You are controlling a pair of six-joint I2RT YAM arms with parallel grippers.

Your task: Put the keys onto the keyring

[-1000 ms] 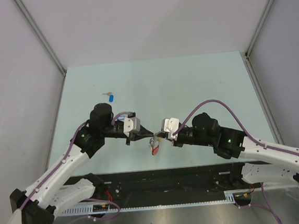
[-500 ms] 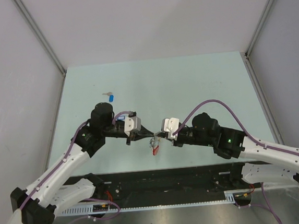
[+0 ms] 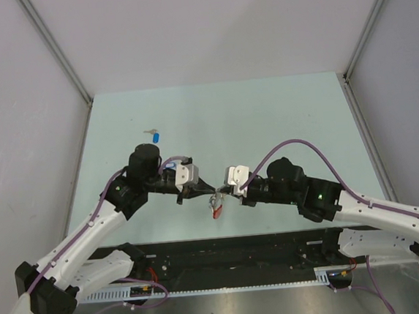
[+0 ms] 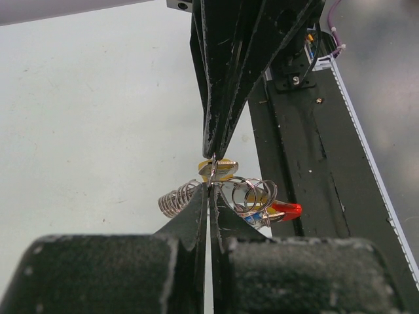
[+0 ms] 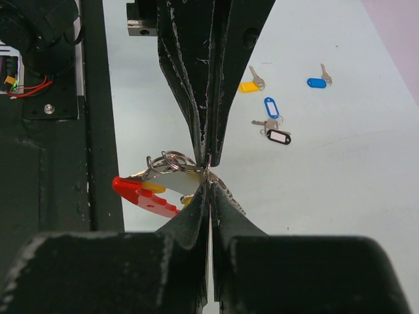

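**A:** where's the keyring (image 3: 216, 210) at?

**B:** on my feed it's hanging above the surface (image 3: 264, 115), toward the near edge. left jaws and right jaws are each pinched tight on its metal part, tips meeting. blue key (image 3: 155, 136) lies well apart.

Two pincers (image 3: 207, 192) (image 3: 224, 192), one keyring (image 5: 147, 193), four loose tagged keys (image 5: 249, 86) (image 5: 316, 82) (image 5: 271, 106) (image 5: 279, 136)

The keyring (image 5: 141, 194) pairs glossy red plastic with shiny metal coils; the black jaws look matt and scuffed.
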